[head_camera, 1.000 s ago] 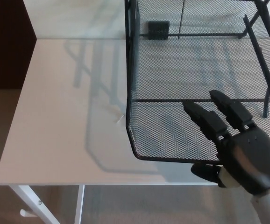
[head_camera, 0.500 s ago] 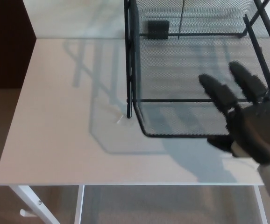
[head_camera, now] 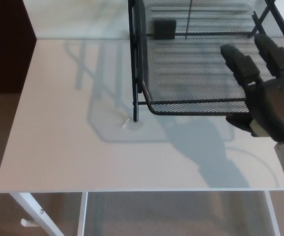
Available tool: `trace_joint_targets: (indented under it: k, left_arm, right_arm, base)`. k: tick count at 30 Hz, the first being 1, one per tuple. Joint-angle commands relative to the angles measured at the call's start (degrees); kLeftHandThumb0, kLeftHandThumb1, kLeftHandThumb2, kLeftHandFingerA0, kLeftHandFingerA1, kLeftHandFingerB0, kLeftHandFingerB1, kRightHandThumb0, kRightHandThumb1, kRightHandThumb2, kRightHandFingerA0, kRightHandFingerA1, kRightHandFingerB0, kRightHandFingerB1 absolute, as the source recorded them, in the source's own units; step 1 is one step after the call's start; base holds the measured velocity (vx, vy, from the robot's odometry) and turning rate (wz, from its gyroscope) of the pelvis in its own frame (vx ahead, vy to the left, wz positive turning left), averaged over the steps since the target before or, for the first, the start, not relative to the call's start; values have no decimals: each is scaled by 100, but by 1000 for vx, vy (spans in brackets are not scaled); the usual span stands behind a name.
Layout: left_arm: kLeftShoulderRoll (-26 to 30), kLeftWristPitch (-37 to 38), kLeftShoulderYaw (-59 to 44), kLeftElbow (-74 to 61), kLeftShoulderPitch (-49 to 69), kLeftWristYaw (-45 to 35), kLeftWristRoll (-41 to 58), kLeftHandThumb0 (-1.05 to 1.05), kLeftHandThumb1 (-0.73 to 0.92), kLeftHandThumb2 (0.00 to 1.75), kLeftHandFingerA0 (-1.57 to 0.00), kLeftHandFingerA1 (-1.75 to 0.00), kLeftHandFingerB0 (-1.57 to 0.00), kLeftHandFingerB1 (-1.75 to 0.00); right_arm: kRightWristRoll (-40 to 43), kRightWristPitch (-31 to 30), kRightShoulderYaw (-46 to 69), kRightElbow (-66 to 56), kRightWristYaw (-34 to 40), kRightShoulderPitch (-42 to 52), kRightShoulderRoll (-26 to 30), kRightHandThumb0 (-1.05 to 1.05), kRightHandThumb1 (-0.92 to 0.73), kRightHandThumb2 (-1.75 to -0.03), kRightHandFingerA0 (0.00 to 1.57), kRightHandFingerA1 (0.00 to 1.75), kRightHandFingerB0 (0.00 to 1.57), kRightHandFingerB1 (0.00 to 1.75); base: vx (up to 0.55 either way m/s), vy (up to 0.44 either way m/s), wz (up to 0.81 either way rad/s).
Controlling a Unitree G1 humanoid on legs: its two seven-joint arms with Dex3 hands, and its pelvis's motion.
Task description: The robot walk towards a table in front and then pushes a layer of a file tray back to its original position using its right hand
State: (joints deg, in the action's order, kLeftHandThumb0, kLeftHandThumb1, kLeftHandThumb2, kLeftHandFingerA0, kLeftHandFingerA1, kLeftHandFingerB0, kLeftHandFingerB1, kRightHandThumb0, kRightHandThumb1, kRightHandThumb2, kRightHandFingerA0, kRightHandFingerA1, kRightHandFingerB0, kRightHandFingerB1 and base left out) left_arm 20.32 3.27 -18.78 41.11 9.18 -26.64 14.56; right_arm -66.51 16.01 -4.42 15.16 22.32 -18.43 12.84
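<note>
A black wire-mesh file tray (head_camera: 191, 59) stands on the white table (head_camera: 68, 142) at the upper right. Its lower mesh layer (head_camera: 186, 93) sticks out only a little past the front post of the frame (head_camera: 135, 73). My right hand (head_camera: 266, 96) is at the layer's front right edge, with its fingers (head_camera: 241, 61) stretched out flat over the mesh and the thumb just below the rim. It holds nothing. My left hand does not show.
A small black block (head_camera: 164, 28) sits at the back of the tray. The table's left and front edges drop to a brown carpet (head_camera: 4, 211), with a white table leg (head_camera: 34, 214) below. A dark panel (head_camera: 7, 44) stands at the far left.
The mesh layer has slid back into the frame, from sticking far out of it to nearly flush. My right hand has moved forward and up with it.
</note>
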Motion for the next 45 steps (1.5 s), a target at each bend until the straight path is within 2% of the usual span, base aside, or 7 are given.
trace_joint_targets:
  k: [1, 9, 10, 16, 28, 31, 45]
  left_arm:
    - [94, -166, -1, -100, 20, -38, 14, -31, 47, 65, -52, -56, -42, -47]
    - [133, -196, 38, -165, -20, 5, -42, -30, 50, 66, -54, -55, -41, -46]
    - [129, -204, 30, -175, -16, -7, -24, -30, 49, 66, -54, -55, -42, -46]
    - [130, -219, 4, -154, -61, -9, -7, -30, 49, 65, -55, -55, -43, -46]
    - [163, -210, 25, -80, -124, -56, -28, -31, 47, 65, -56, -55, -42, -46]
    - [163, -199, 14, -49, -138, -72, -18, -30, 46, 64, -57, -55, -42, -45]
    - [166, -332, 7, -80, -182, -57, 2, -21, 48, 54, -65, -52, -45, -40]
  right_arm:
    - [330, -377, -104, -10, 162, -198, 183, -63, -39, -63, 5, 18, 11, 25]
    - [581, -375, -356, -558, 69, 344, 296, -63, -51, -56, 0, 24, 9, 25]
    - [636, -322, -387, -732, 51, 505, 323, -63, -39, -79, 0, 16, 7, 25]
    - [847, -176, -546, -1635, -129, 1317, 515, -73, -45, -80, 0, 2, 9, 16]
    - [1374, -103, -571, -2737, -734, 2917, 896, -70, -43, -81, 0, 11, 7, 21]
    - [1532, 11, -536, -2787, -760, 3181, 1010, -78, -48, -81, 1, 0, 12, 10]
    - [2162, 728, 292, -4799, -761, 5009, 1319, -84, -50, -84, 0, 1, 0, 0]
  base:
    - [0, 0, 0]
    - [0, 0, 0]
    - [0, 0, 0]
    - [0, 0, 0]
    - [0, 0, 0]
    - [0, 0, 0]
    - [0, 0, 0]
